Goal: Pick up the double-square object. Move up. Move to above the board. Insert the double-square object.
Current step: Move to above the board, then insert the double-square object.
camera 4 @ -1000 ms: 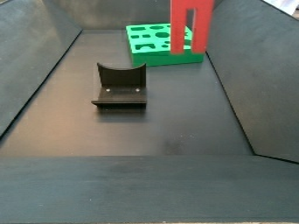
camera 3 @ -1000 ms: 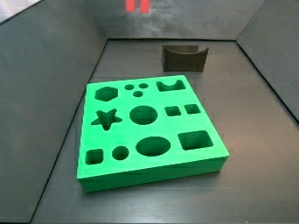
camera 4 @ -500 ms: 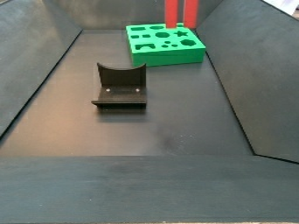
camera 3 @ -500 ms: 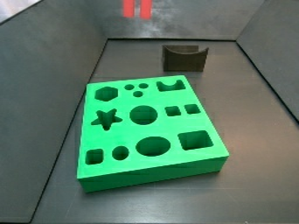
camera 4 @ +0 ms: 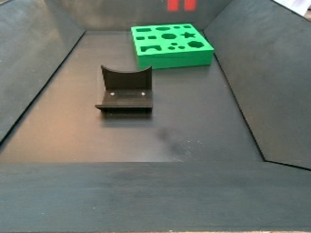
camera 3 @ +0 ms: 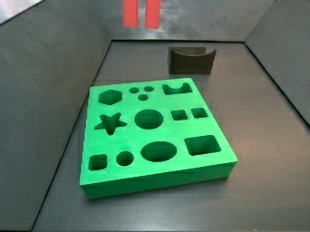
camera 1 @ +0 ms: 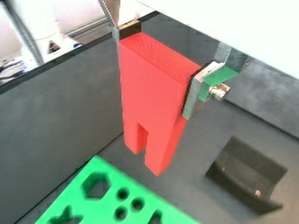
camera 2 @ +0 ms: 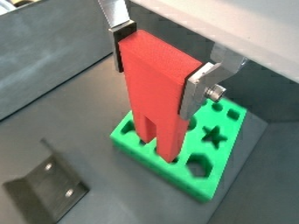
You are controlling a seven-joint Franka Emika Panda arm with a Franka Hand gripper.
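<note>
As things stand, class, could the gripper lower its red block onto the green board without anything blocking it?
Probably yes. The gripper holds the red block upright, high above the floor, and the green board has nothing lying on it. The dark fixture stands apart from the board.

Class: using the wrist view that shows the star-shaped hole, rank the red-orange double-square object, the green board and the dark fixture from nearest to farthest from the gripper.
1. The double-square object: clamped between the fingers of the gripper.
2. The board: below the object's two legs.
3. The fixture: on the floor, off to the side, well clear of the board.
</note>
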